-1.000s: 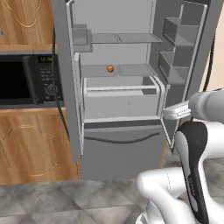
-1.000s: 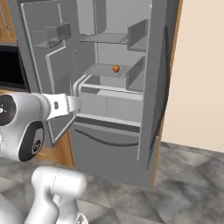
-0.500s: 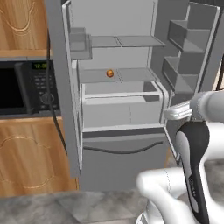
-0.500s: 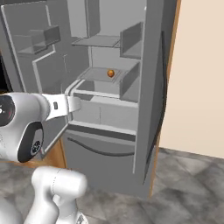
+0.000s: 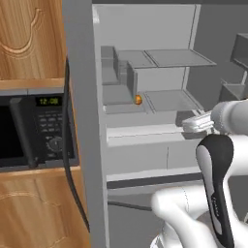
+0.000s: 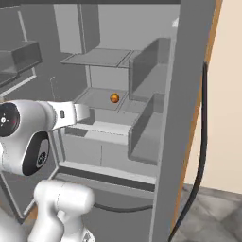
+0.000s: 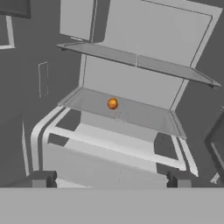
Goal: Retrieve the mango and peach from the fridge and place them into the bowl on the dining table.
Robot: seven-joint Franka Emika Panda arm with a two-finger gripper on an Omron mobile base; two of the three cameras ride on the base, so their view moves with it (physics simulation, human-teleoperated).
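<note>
The fridge [image 5: 160, 29] stands open close in front of me, its pale shelves bare except for one small round orange fruit [image 7: 112, 103] on the middle shelf [image 7: 144, 111]. That fruit [image 5: 138, 99] [image 6: 114, 98] could be the mango or the peach; I cannot tell which, and the other one is out of view. My gripper [image 7: 109, 181] is open and holds nothing. It sits level in front of the drawers, short of the fruit and below it [image 5: 188, 125] [image 6: 85, 112]. The bowl and the dining table are out of view.
The open left door's edge [image 5: 85, 121] with its dark handle rises close on the left, beside a microwave [image 5: 34, 131] set in wood cabinets. The right door [image 6: 189, 118] with its bins [image 6: 146, 127] flanks the other side. An upper shelf [image 7: 135, 59] hangs above the fruit, with drawers [image 7: 109, 162] below it.
The whole picture has grown and shifted: the base has driven closer to the fridge. The fruit lies where it was on its shelf, and the gripper has stayed open.
</note>
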